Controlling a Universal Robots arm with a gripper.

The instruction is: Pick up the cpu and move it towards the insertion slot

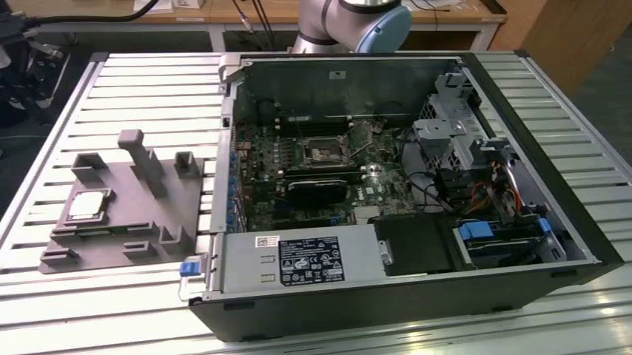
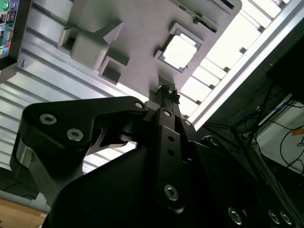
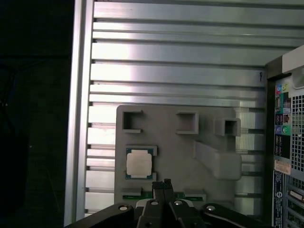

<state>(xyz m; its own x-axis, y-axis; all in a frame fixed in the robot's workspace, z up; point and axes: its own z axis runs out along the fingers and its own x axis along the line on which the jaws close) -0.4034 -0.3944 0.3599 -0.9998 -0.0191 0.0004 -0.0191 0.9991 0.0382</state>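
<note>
Now, start with your gripper [image 3: 164, 182] in the first wrist view: the two fingertips [image 3: 160, 186] are drawn together with no gap you can make out, and nothing sits between them. The second wrist view shows the same gripper [image 2: 165, 89] edge-on, narrow at the tip and holding nothing. It hangs over the near edge of the grey fixture plate [image 3: 166, 118] and touches nothing.

Just beyond the tips lies the cpu [image 3: 139, 164], flat in its square pocket on the plate, silvery top up, near the gripper but apart from it. In the second wrist view the cpu [image 2: 179, 51] shines bright in that same recess.

The plate rests on the slatted aluminium table [image 3: 175, 52], with raised grey blocks [image 3: 217, 164] standing beside the chip.

In the exterior view you find the cpu [image 1: 87, 205] toward that view's left, on the fixture plate [image 1: 129, 222], well apart from the open computer case [image 1: 395, 310]. Inside the case, on the green circuit board [image 1: 380, 188], the insertion slot [image 1: 324, 154] shows as a dark square in a silver frame, unoccupied. Farthest back, the arm's base [image 1: 356, 22] rises behind the case
</note>
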